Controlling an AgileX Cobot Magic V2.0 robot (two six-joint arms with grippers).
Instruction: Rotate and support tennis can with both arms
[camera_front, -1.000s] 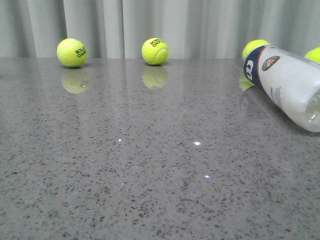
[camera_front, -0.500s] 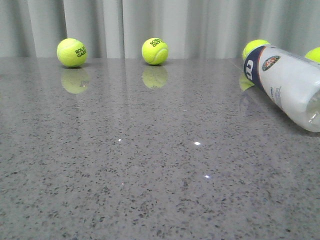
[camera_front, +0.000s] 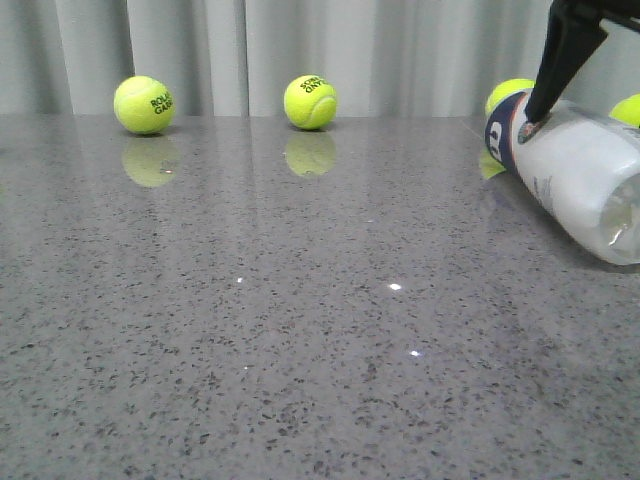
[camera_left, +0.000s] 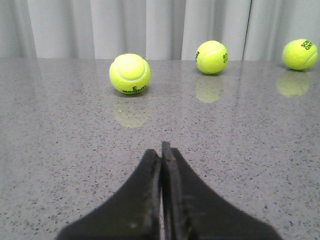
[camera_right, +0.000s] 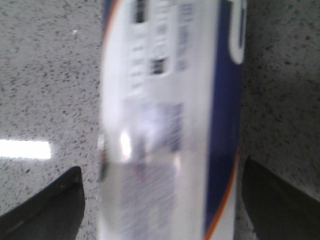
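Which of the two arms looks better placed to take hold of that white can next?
The right. Its pincer is open astride the tennis can. The left pincer is shut, facing only tennis balls.

We read "ROLAND GARROS" in dark letters on the tennis ball (camera_front: 144, 105) furthest from the tennis can (camera_front: 575, 175) in the front view. The ball (camera_front: 310, 102) between that one and the can also carries two lines of dark print, too small for us to read with certainty. On the can's navy band we see part of a large white character, cut off. In the right wrist view the can (camera_right: 170, 120) shows blocks of small print, blurred beyond reading.
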